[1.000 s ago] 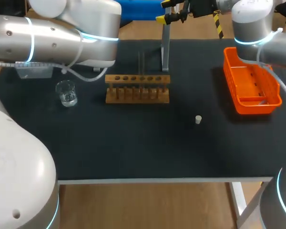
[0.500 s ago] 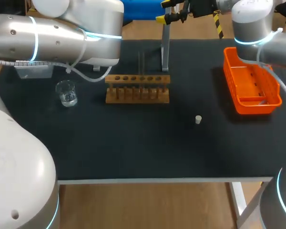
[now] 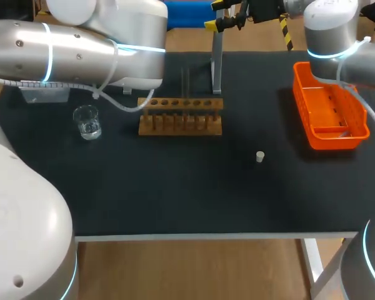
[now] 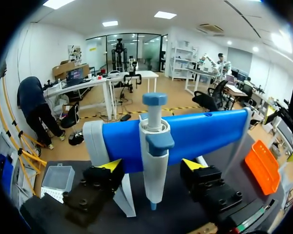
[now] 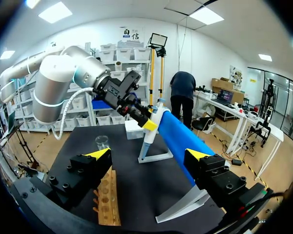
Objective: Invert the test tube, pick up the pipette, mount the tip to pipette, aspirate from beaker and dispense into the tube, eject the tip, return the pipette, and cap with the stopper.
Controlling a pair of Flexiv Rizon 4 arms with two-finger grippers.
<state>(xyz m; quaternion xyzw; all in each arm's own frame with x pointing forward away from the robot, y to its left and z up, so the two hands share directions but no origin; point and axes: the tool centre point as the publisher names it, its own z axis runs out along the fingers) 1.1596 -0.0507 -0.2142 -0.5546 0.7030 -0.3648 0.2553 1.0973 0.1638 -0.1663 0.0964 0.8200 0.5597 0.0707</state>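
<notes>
White-and-blue pipette hanging upright on a blue stand at the far edge of the black surface. Left tool wide, one finger on either side of the pipette, not touching it. Right tool wide, holding nothing, high up by the right end of the blue stand.

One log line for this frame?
step: pick up pipette | left gripper: open, astride pipette on blue stand | right gripper: open, empty | stopper: loose on table | beaker: apart from rack
</notes>
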